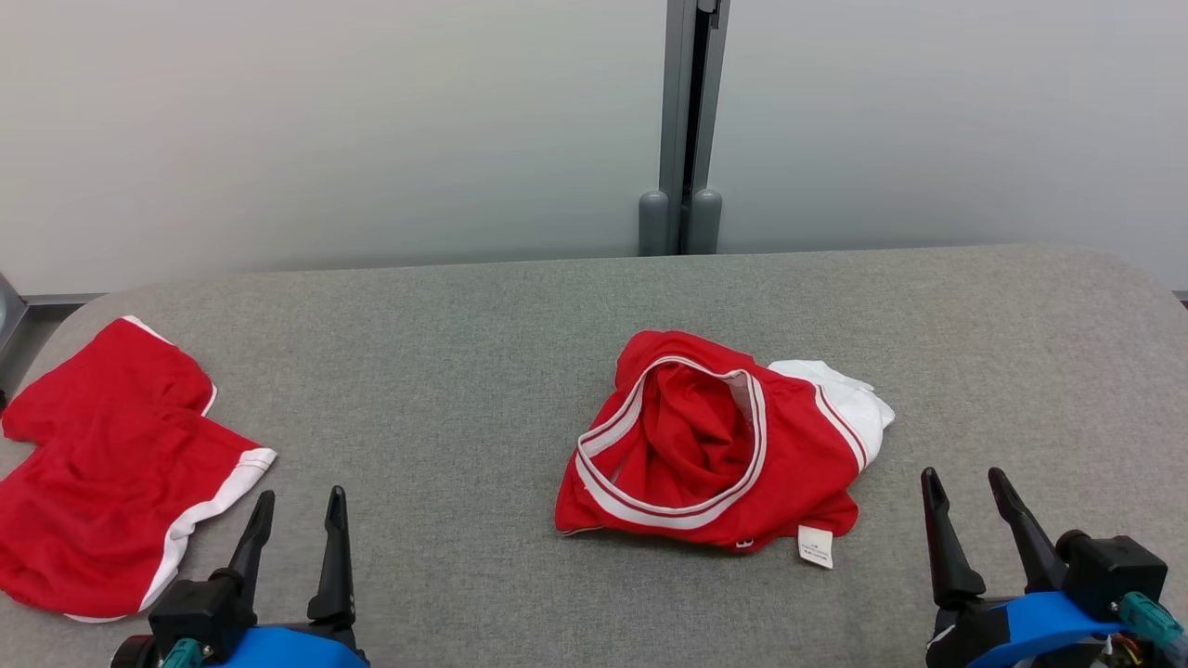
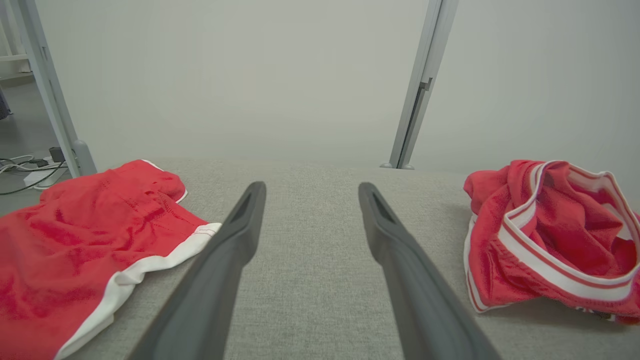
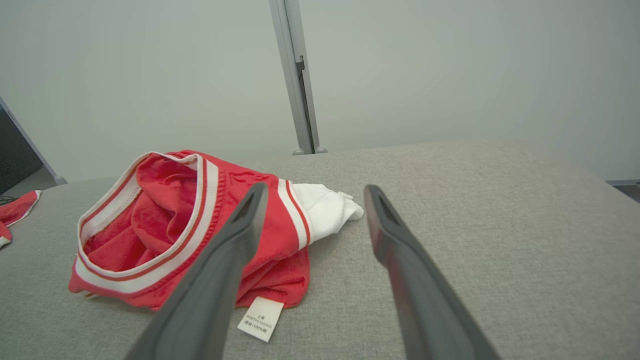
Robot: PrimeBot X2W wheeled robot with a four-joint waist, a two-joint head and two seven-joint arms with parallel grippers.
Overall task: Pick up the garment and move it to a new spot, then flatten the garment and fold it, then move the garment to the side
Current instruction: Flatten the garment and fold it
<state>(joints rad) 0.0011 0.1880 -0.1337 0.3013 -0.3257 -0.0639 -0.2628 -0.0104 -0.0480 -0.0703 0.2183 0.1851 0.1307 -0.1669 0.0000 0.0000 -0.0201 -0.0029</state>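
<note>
On the grey cloth-topped table (image 1: 445, 371), about mid-width: the crumpled red garment (image 1: 715, 445), heaped rather than flat. Its waistband, white with red stripes, gapes upward in a loop. White cloth (image 1: 849, 399) is bunched at the heap's right side. A small white care label (image 1: 816, 545) lies on the table at the heap's near edge. At the table's left end is a second red garment (image 1: 111, 464) with a white hem, lying fairly flat, well apart from the first. The left gripper (image 1: 302, 494) is at the near edge, lower left. Its fingers (image 2: 235, 240) are spread apart with only bare table between them, pointing away from the robot, just beside the second garment's white hem. The right gripper (image 1: 962, 475) is at the near edge, lower right. Its fingers (image 3: 235, 235) are likewise apart and empty, near the garment's right flank but clear of it. In the right wrist view the left-hand finger crosses in front of the red heap. Behind the table are pale wall panels split by a grey post (image 1: 685, 121). Cables (image 2: 25, 172) lie on the floor past the table's left end, seen from the left wrist.
</note>
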